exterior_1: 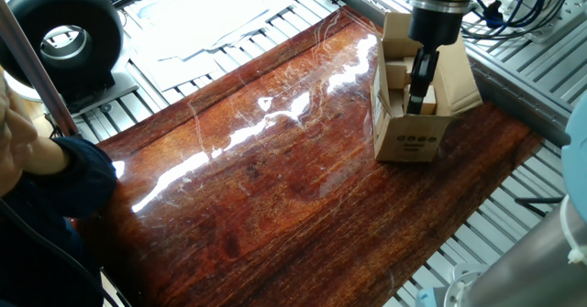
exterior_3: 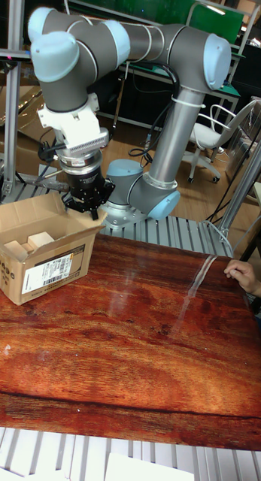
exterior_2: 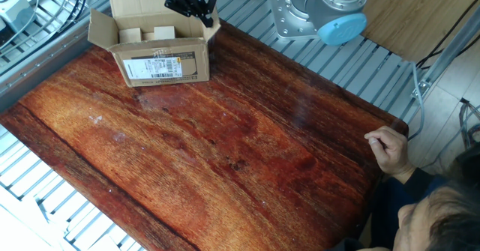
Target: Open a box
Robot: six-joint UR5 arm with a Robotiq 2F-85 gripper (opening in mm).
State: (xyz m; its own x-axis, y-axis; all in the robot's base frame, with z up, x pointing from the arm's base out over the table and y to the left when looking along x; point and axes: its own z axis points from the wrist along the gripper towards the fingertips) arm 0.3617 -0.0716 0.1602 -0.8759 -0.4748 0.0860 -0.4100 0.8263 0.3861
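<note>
Your box (exterior_2: 154,45) sits open at a far corner of the glossy red-brown wood table (exterior_2: 225,153), which rests on slatted aluminium. The end effector (exterior_3: 86,208), at one flap, is closed.

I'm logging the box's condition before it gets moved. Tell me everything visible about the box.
The box is a small brown corrugated cardboard carton standing upright near a corner of the wooden table. Its top flaps are folded outward, showing pale blocks inside. A white barcode label sits on one long side; dark round marks line one end. The hand is at the flap on one end.
</note>
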